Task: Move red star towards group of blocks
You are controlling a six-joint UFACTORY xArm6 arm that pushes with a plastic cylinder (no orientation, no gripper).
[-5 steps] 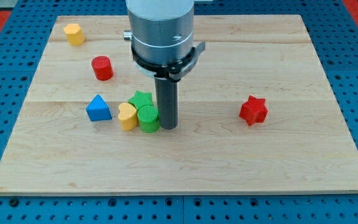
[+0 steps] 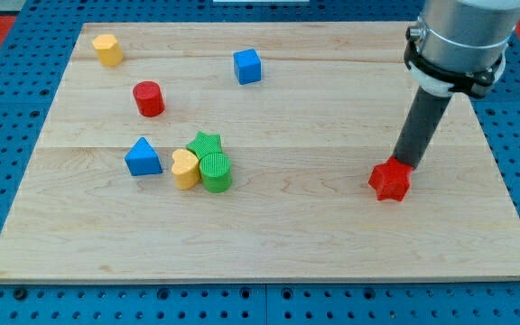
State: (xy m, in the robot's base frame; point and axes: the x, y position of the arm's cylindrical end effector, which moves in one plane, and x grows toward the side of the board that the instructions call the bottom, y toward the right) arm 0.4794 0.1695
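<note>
Since the earlier frame the arm has crossed from the middle of the board to the view's right, and the red star has shifted a little toward the view's right and bottom; a blue cube, which the arm covered before, now shows. Nearest to the viewer lies the red star, on the right part of the wooden board. The rod has no jaws to open or close; its tip touches the star's upper right edge, at about 1 o'clock from the star. The group lies well apart from the star at about 9 o'clock: a green cylinder, a yellow heart and a green star, touching each other, with a blue triangle just beside. It seems the tip should be more at the star's 3 o'clock side, because a push from 1 o'clock may send it toward the bottom. Farther are a red cylinder, the blue cube and a yellow block.
</note>
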